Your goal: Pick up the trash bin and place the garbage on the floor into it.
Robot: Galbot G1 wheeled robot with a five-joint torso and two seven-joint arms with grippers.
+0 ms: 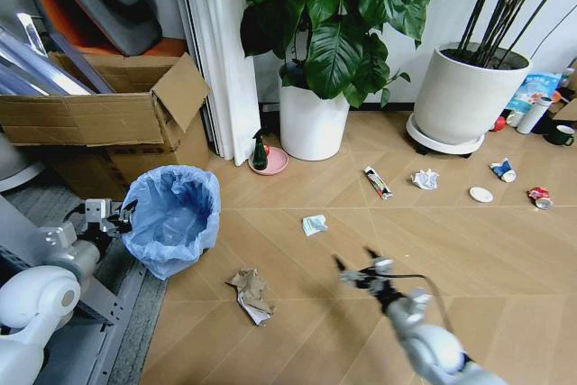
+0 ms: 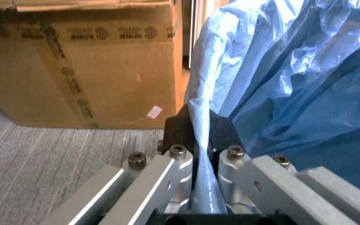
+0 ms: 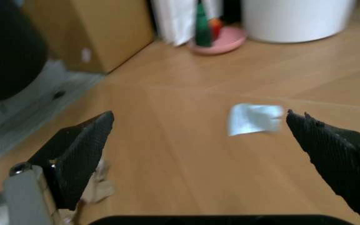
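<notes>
— On my left side, what have you got hold of?

— My left gripper [image 2: 203, 136] is pinched tight on the light-blue liner of the trash bin [image 1: 173, 218]; in the left wrist view a fold of the plastic runs down between the two black fingers [image 2: 180, 129]. The bin stands at the left edge of the floor [image 1: 379, 250], just in front of a cardboard box [image 1: 108, 119].

— And your other hand?

— My right gripper [image 1: 353, 261] hangs above the wood with its jaws spread wide, holding nothing. In the right wrist view a pale folded scrap [image 3: 254, 118] lies on the boards between the two fingertips.

— Where is the garbage?

— Scattered over the floor. A tan and white crumpled wad [image 1: 251, 294] lies near the bin. The pale scrap [image 1: 314, 224] lies between the bin and my right gripper. Farther off, toward the right, lie a dark printed wrapper [image 1: 378, 182], a white paper wad [image 1: 425, 178], a white disc [image 1: 481, 194], a blue-white packet [image 1: 503, 169] and a red-white can [image 1: 540, 197].

— What stands behind all that?

— Two white plant pots against the wall: one with broad green leaves [image 1: 313, 122], one larger with thin dark stems [image 1: 458, 96]. Beside the leafy one, a pink dish [image 1: 270, 161] holds a small green bottle [image 1: 259, 152].
</notes>
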